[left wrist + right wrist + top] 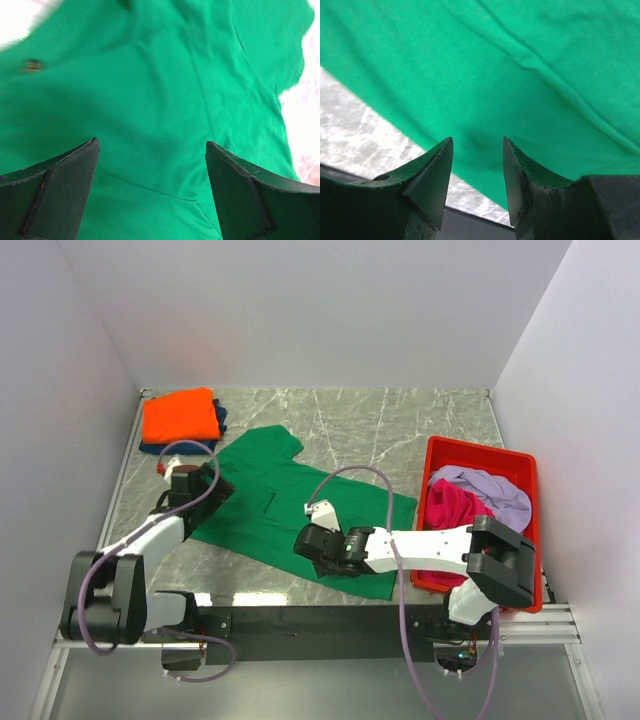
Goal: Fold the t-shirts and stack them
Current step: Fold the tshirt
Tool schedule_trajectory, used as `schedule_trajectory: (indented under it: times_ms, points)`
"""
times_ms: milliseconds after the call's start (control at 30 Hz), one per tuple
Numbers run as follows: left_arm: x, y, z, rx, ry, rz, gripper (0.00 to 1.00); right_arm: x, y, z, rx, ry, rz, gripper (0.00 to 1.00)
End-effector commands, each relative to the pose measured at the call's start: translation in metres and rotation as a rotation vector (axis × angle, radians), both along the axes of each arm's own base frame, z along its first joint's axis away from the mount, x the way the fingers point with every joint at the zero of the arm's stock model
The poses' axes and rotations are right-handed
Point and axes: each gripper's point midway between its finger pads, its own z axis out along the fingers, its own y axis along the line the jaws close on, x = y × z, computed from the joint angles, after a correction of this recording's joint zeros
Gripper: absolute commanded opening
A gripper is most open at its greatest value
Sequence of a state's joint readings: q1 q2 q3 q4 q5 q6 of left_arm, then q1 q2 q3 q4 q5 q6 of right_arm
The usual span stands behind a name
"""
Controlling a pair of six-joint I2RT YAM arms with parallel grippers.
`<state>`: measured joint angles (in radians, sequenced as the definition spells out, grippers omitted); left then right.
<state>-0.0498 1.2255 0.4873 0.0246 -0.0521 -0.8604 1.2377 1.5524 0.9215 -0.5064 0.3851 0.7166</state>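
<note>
A bright green t-shirt [290,500] lies spread flat on the marble table. A folded orange t-shirt [180,417] rests on a navy blue t-shirt [221,419] at the back left. A magenta t-shirt [455,512] and a pale lilac t-shirt [492,490] lie bunched in the red bin. My left gripper [212,484] is open over the green shirt's left side, with cloth [165,100] between its wide-apart jaws [152,147]. My right gripper [305,543] is open, low over the green shirt's near hem [485,90], and its jaws [477,142] hold nothing.
The red plastic bin [478,447] stands at the right edge of the table. White walls close in the left, back and right sides. Bare marble [400,430] shows behind the green shirt. The table's near edge [470,222] lies just below the right gripper.
</note>
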Motion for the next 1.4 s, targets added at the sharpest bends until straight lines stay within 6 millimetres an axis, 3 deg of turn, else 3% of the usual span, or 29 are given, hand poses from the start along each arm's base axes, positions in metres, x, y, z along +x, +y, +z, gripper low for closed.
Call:
schedule_trajectory:
  times_ms: [0, 133, 300, 533, 800, 1167, 1267, 1367]
  points:
    - [0.027, -0.020, 0.020, 0.000, -0.078, -0.039, 0.93, 0.009, -0.020, -0.005, -0.054, -0.025, -0.066, 0.52]
    - [0.029, -0.026, 0.001, 0.007, -0.023, -0.063, 0.93, 0.006, -0.019, -0.018, -0.073, 0.002, -0.064, 0.52]
    - [0.023, -0.017, -0.018, 0.031, 0.031, -0.055, 0.96, -0.001, -0.015, -0.032, -0.067, 0.045, -0.060, 0.52]
    - [0.011, -0.012, -0.039, -0.021, 0.078, -0.066, 0.95, -0.014, -0.015, -0.035, -0.051, 0.073, -0.052, 0.51]
    - [-0.007, 0.003, -0.029, 0.023, 0.071, -0.030, 0.97, -0.033, -0.007, -0.031, -0.024, 0.098, -0.010, 0.51]
    - [-0.014, 0.015, -0.017, 0.042, 0.054, -0.005, 0.97, -0.046, 0.002, -0.029, 0.015, 0.111, 0.026, 0.51]
    - [-0.015, 0.024, -0.006, 0.080, 0.044, 0.027, 0.97, -0.044, 0.003, -0.023, 0.019, 0.092, 0.023, 0.51]
    - [-0.005, 0.029, 0.023, 0.099, -0.019, 0.051, 0.97, -0.036, 0.003, -0.005, 0.026, 0.048, 0.014, 0.52]
